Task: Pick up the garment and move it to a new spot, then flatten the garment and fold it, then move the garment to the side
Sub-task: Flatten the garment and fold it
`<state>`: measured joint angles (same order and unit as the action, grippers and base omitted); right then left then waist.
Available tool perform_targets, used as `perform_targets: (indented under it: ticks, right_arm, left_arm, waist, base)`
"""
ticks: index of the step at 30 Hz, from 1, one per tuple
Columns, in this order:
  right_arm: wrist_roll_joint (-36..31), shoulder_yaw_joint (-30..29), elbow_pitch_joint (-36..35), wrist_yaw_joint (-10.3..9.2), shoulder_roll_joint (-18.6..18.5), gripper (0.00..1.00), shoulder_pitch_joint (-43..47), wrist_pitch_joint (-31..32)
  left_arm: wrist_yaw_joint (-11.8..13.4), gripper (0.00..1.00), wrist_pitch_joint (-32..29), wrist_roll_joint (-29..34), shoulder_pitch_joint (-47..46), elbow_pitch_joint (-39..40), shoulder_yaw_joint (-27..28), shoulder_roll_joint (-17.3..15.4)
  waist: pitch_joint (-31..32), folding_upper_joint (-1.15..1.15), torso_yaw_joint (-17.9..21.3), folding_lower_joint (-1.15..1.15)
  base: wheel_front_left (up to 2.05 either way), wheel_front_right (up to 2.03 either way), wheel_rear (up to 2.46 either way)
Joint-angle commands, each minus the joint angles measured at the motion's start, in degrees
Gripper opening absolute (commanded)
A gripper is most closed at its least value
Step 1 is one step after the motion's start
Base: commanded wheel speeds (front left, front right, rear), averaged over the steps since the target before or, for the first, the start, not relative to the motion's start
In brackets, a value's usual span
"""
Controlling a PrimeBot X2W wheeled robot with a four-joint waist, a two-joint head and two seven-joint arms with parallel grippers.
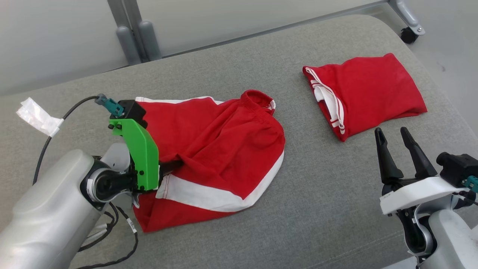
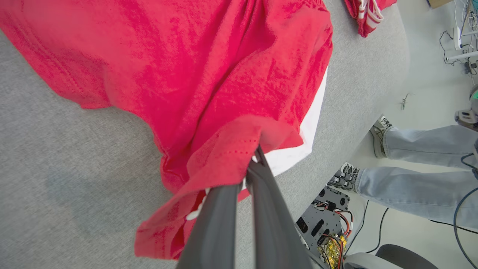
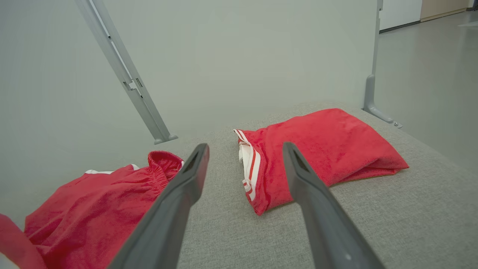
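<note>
on the left half of the grey counter (image 1: 231,56) the red garment (image 1: 224,149) lies rumpled, its near hem pinched tight by the left gripper (image 2: 251,175), the fingers of the right gripper (image 1: 392,131) spread empty beside a folded red bundle (image 1: 366,89), so flattening, folding and setting aside look still undone.

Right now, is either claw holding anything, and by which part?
The left gripper is pinching the red shorts by a bunched fold of hem beside the white stripe. The right gripper is open, holding nothing.
</note>
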<state>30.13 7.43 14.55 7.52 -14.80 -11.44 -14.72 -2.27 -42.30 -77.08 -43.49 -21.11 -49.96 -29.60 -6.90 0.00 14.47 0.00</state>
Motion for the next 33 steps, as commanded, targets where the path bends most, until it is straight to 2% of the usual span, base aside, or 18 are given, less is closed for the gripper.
perform_targets:
  ticks: [1,2,3,4,9,17,21,33]
  right_arm:
    - [0.20,-0.07,0.49,-0.07,-0.04,1.00,-0.63,-0.38]
    - [0.24,-0.09,0.88,-0.07,-0.07,1.00,-0.49,-0.44]
    - [0.23,0.07,1.10,-0.07,-0.16,1.00,-0.46,-0.44]
    - [0.25,0.25,1.29,-0.06,-0.34,1.00,-0.43,-0.47]
    - [0.37,0.11,1.69,-0.07,-1.31,1.00,0.70,-0.48]
    - [0.30,0.67,0.98,-0.07,-1.94,1.00,1.87,-0.47]
    - [0.43,1.23,0.42,-0.07,-2.05,1.00,0.68,-0.47]
    - [1.22,1.36,0.83,-0.07,-2.01,1.00,-1.23,-0.49]
  left_arm:
    - [-0.74,0.00,0.77,0.24,-0.67,-1.92,0.12,0.62]
    - [-1.26,0.00,1.39,0.45,-0.65,-3.67,0.14,1.01]
    - [-1.73,0.40,1.76,0.63,-0.55,-4.96,0.02,1.32]
    - [-2.38,1.00,1.91,0.46,-0.25,-6.12,-0.19,1.76]
    - [-4.46,1.00,2.33,-0.43,0.27,-7.31,-0.56,2.39]
    - [-5.24,1.00,1.53,1.00,1.60,-0.03,-2.75,-1.81]
    - [-5.30,1.00,2.99,1.82,2.16,1.69,-3.54,-2.74]
    - [-5.32,1.00,4.37,0.59,1.28,0.20,-5.01,-1.53]
  waist:
    - [-1.69,0.00,1.71,0.00]
    - [-1.42,0.00,1.32,0.00]
    - [-1.17,0.00,0.96,0.00]
    - [-0.78,0.00,0.35,0.00]
    - [1.15,0.00,-3.48,0.00]
    - [1.70,0.00,-7.73,0.00]
    - [0.49,0.00,-7.47,0.00]
    - [-3.05,0.00,-3.78,0.00]
  base:
    - [0.00,0.00,0.00]
    - [0.00,0.00,0.00]
    - [0.00,0.00,0.00]
    - [0.00,0.00,0.00]
    - [0.00,0.00,0.00]
    - [0.00,0.00,0.00]
    - [0.00,0.00,0.00]
    - [0.00,0.00,0.00]
